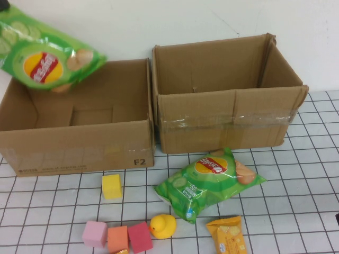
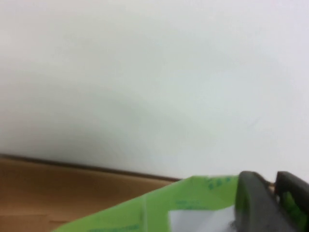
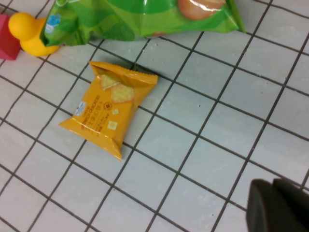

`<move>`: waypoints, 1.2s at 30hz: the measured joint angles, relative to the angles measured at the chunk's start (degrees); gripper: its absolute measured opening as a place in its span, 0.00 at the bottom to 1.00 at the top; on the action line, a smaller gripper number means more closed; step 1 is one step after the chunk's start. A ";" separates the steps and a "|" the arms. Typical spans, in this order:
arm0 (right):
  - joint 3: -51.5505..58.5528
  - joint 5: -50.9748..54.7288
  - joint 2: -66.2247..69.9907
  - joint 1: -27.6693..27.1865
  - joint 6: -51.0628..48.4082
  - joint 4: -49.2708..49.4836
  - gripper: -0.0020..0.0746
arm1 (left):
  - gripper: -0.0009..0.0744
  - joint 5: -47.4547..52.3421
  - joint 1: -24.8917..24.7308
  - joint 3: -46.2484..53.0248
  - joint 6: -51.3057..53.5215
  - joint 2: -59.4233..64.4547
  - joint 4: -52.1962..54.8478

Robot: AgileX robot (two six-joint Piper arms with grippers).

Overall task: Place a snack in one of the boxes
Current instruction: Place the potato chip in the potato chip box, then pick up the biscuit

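My left gripper (image 2: 273, 191) is shut on the edge of a green chips bag (image 1: 45, 58), which hangs tilted in the air over the back left corner of the left cardboard box (image 1: 79, 151). The bag also shows in the left wrist view (image 2: 193, 208). The gripper itself is hidden in the high view. The right cardboard box (image 1: 228, 119) stands open beside it. A second green chips bag (image 1: 212, 180) and a small orange snack pack (image 1: 228, 235) lie on the tiled table in front. My right gripper (image 3: 274, 191) is shut and empty, hovering over the tiles near the orange pack (image 3: 108, 108).
A yellow block (image 1: 111, 186), a pink block (image 1: 95, 234), an orange block (image 1: 117, 239), a red block (image 1: 140, 237) and a yellow duck (image 1: 162, 226) lie at the front of the table. A white wall stands behind the boxes.
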 joint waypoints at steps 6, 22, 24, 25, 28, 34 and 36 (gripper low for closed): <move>0.00 -0.10 0.00 0.00 -0.87 0.05 0.02 | 0.49 -0.22 0.00 0.00 2.52 2.55 -0.14; 0.00 0.02 0.00 0.00 -3.86 0.27 0.02 | 0.03 11.70 -5.37 -1.53 8.15 -3.69 13.24; 0.00 0.02 0.00 0.00 -4.29 0.27 0.02 | 0.02 11.95 -7.27 -1.75 6.30 -7.26 21.97; 0.00 0.12 0.00 0.00 -4.30 0.27 0.02 | 0.02 12.25 -8.12 -1.75 5.07 -8.71 26.20; 0.00 0.25 0.00 0.00 -4.53 0.27 0.02 | 0.01 14.39 -11.37 -1.75 1.41 -13.50 36.86; 0.00 0.47 0.00 0.00 -4.52 0.83 0.02 | 0.01 15.39 -19.73 6.22 -4.16 -23.58 50.85; 0.00 0.59 0.00 0.00 -4.64 1.24 0.02 | 0.01 15.88 -22.86 11.80 -4.20 -26.90 52.51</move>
